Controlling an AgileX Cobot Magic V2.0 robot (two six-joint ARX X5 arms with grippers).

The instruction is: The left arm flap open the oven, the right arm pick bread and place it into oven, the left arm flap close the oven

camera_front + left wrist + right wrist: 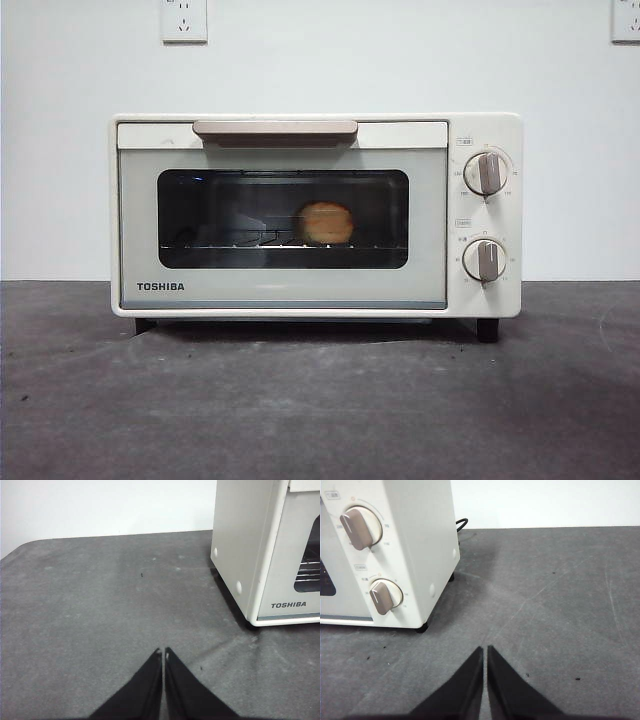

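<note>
The cream-white TOSHIBA oven [300, 215] stands on the grey table with its glass door shut under the beige bar handle [275, 129]. The golden-brown bread [326, 223] lies inside on the wire rack, seen through the window. Neither arm shows in the front view. My left gripper [163, 652] is shut and empty over bare table, off the oven's [250, 555] TOSHIBA-logo side. My right gripper [485, 650] is shut and empty over bare table, off the oven's [405, 545] knob side.
Two round knobs [486, 173] sit at the oven's right. A black power cable [462, 524] runs behind the oven. White wall with sockets [184, 19] lies behind. The table edge curves at the far corner [20, 550].
</note>
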